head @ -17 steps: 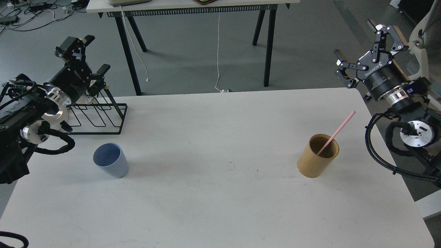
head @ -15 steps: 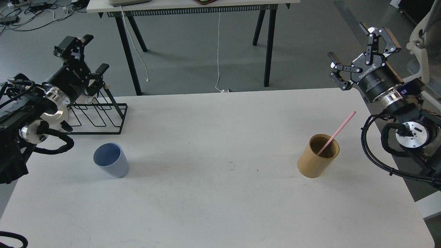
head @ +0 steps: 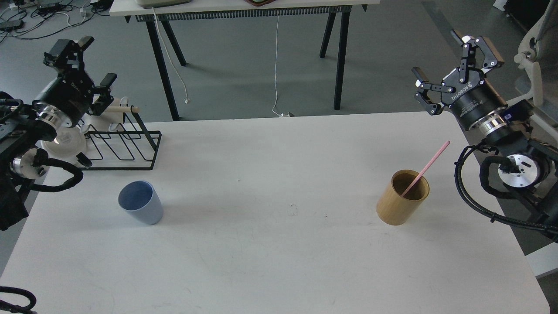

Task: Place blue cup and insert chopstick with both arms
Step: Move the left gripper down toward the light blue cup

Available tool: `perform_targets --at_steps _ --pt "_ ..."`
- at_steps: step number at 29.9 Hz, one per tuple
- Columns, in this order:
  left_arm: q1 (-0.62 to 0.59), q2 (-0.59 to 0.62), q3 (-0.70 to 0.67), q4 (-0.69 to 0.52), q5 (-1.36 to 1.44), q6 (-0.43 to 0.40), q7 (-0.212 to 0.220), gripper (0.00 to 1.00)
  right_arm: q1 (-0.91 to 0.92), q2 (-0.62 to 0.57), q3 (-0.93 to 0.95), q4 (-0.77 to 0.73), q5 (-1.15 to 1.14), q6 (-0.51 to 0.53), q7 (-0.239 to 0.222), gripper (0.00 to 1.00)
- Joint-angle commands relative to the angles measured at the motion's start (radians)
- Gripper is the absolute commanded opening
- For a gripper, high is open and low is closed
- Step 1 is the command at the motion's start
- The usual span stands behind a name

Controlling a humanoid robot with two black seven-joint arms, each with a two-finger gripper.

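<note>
The blue cup stands upright on the left of the white table. The pink chopstick leans inside the tan wooden holder on the right, its top sticking out toward the upper right. My left gripper is open and empty, held high beyond the table's far left corner, well above and behind the cup. My right gripper is open and empty, raised beyond the table's far right corner, above and behind the holder.
A black wire rack with a pale wooden rod stands at the back left of the table. A white dish sits in the rack. Another table's black legs stand behind. Cables loop from both arms.
</note>
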Motion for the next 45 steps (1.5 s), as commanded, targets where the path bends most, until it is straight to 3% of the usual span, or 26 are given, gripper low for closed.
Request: perform_targets --at_steps 1,5,11,18,22,30,34,41,45 --pt "-0.020 -0.005 -0.048 -0.003 -0.020 0.000 0.000 1.00 0.000 -0.002 0.021 -0.001 0.001 0.000 0.000 0.99" --pt "-0.026 0.029 -0.105 -0.082 -0.039 0.000 0.000 1.00 -0.005 -0.002 0.044 -0.001 0.001 0.000 0.000 0.99" --pt "-0.021 0.151 -0.059 -0.289 0.052 0.000 0.000 1.00 -0.006 -0.018 0.058 -0.012 0.001 0.000 0.000 0.99" --pt "-0.026 0.400 0.040 -0.770 0.473 0.000 0.000 1.00 -0.008 -0.037 0.067 -0.016 0.000 0.000 0.000 0.99" --pt "-0.047 0.525 0.145 -0.912 0.648 0.000 0.000 1.00 -0.020 -0.037 0.069 -0.016 0.000 0.000 0.000 0.99" --pt "-0.041 0.678 0.168 -0.905 1.306 0.000 0.000 1.00 -0.035 -0.035 0.067 -0.024 0.000 0.000 0.000 0.99" --pt "-0.025 0.705 0.168 -0.898 1.414 0.000 0.000 1.00 -0.035 -0.035 0.069 -0.024 0.001 0.000 0.000 0.99" --pt "0.052 0.610 0.168 -0.843 1.449 0.000 0.000 1.00 -0.038 -0.037 0.069 -0.025 0.001 0.000 0.000 0.99" --pt "0.084 0.524 0.168 -0.745 1.469 0.000 0.000 1.00 -0.038 -0.046 0.069 -0.024 0.000 0.000 0.000 0.99"
